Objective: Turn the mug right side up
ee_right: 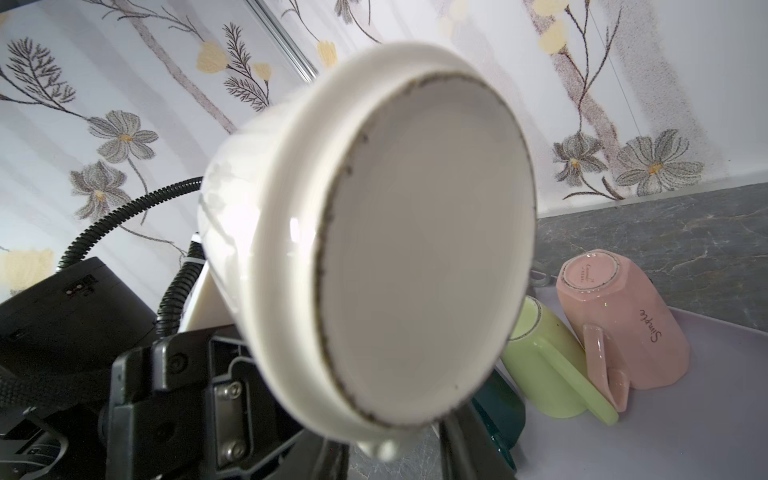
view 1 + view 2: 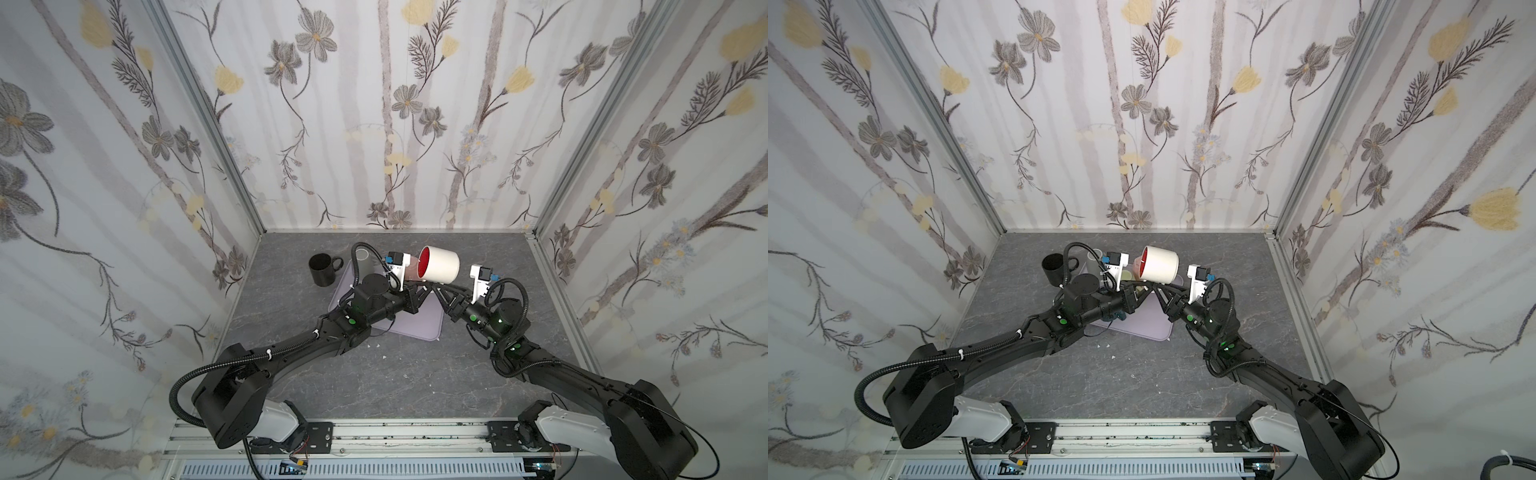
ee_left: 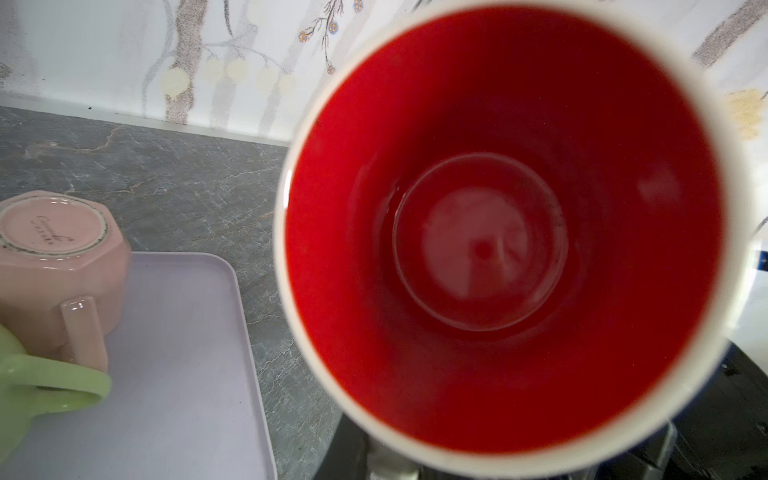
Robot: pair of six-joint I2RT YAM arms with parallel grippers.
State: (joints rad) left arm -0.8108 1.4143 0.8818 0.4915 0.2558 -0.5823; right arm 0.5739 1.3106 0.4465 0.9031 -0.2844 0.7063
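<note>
1. Grey, marble-veined tabletop (image 2: pixel 374 374) runs along its near edge, and both black arms reach from there toward the middle.
2. A flat lavender plastic tray (image 2: pixel 419 326) with rounded corners sits mid-table. I'd judge it a smooth resting place for the mugs.
3. Above the tray's far edge hangs the glossy white ceramic mug with the red glazed inside (image 2: pixel 442 268). It is clear of everything below and lies on its side, mouth toward the left arm and unglazed foot ring toward the right. I'd say the turn is about halfway done.
4. The left gripper (image 2: pixel 420 287) is pinched tight on the mug's underside, seemingly at the handle, though the contact is mostly hidden. Such a hold would let a wrist roll bring the mouth upward.
5. The right gripper (image 2: pixel 436 289) comes in under the base. In its wrist view the fingers stand apart on either side of a white handle stub, not squeezing. It looks like a hand-over, with the weight on the left.
6. By the tray's far edge a pale pink faceted ceramic mug (image 1: pixel 623 320) rests base-up, just beside a light green smooth mug (image 1: pixel 544 365) that also stands base-up.
7. Beyond the tray's far-left corner a matte black cylindrical mug (image 2: pixel 322 268) stands upright on the table.
8. The glaze is slick, so a slip is the risk.
</note>
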